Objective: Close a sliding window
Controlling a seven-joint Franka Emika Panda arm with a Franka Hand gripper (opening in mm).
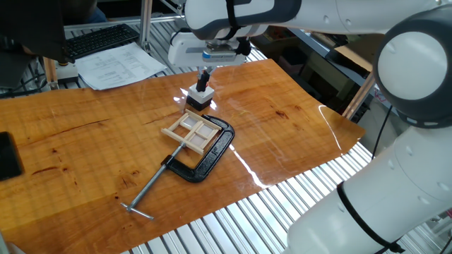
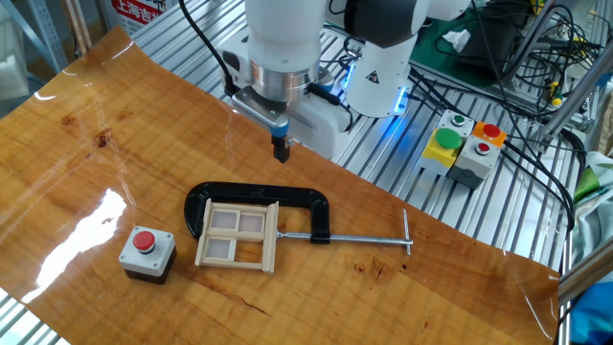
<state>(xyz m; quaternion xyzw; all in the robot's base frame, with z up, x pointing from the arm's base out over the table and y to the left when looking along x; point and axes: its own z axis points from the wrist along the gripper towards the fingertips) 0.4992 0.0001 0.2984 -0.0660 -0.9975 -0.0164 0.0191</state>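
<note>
The sliding window (image 2: 237,236) is a small pale wooden frame with crossbars. It lies flat on the table inside the mouth of a black C-clamp (image 2: 257,196). It also shows in one fixed view (image 1: 192,132), with the clamp (image 1: 214,152) around it. My gripper (image 2: 282,150) hangs above the table beyond the clamp's back, fingers pointing down and pressed together, holding nothing. In one fixed view the gripper (image 1: 205,76) is above the far side of the window, apart from it.
A grey box with a red button (image 2: 147,253) stands beside the window; it shows behind the gripper in one fixed view (image 1: 198,98). The clamp's long screw rod (image 2: 364,240) lies on the table. Papers and a keyboard (image 1: 106,39) lie beyond the table's far edge.
</note>
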